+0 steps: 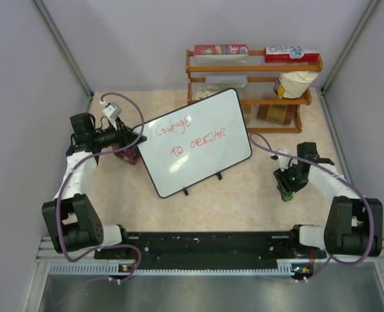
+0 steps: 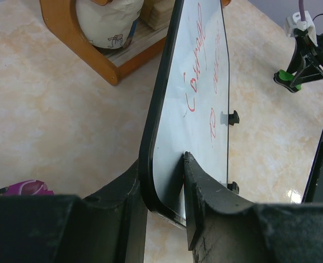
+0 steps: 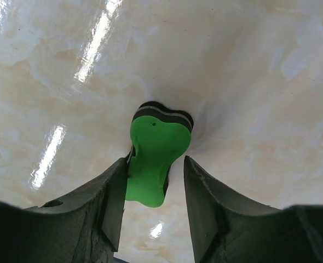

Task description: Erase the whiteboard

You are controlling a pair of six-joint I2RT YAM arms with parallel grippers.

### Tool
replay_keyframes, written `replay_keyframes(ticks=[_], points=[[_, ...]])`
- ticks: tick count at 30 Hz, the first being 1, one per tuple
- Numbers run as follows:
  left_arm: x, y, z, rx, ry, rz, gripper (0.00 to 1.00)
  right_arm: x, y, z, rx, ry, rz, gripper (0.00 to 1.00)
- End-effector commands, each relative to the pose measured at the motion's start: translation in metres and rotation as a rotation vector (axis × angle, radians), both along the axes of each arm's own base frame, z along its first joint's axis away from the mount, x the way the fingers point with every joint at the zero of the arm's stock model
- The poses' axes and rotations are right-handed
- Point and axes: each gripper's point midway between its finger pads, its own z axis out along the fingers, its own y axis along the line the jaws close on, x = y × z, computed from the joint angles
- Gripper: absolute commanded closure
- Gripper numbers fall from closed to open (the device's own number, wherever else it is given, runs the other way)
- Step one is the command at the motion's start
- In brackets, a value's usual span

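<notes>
Clamping, left gripper (image 2: 160,161): we see its jaws pinched tight on the whiteboard's (image 1: 195,140) edge nearest the left arm.
Whiteboard: we find it tilted in the middle of the table (image 1: 244,195), small black feet along its near edge, red handwriting across its face.
Right gripper (image 3: 155,160): we see it low over the table on the right, well apart from the board, jaws partly spread.
Green eraser (image 3: 157,142): it lies between those jaws, close against one finger, with a gap at the other.
Wooden rack (image 1: 244,65): behind the board, holding boxes and a bag.
</notes>
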Motion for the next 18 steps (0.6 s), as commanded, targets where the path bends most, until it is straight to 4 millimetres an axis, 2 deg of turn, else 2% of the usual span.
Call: replay_keyframes(ticks=[1,11,18], points=[[0.0083,0.0065,-0.0069,0.094,-0.086,0.012,1.0,0.0042,0.0057,-0.0024,0.019,-0.015,0.008,0.56],[0.0082,0.0069,-0.0066,0.096,-0.088,0.011,1.0,0.0026,0.0059,-0.0048,0.015,-0.004,0.005,0.61],[0.0081,0.0059,-0.0078,0.091,-0.082,0.006,1.0,0.0026,0.0044,-0.0068,0.006,0.006,0.001,0.69]])
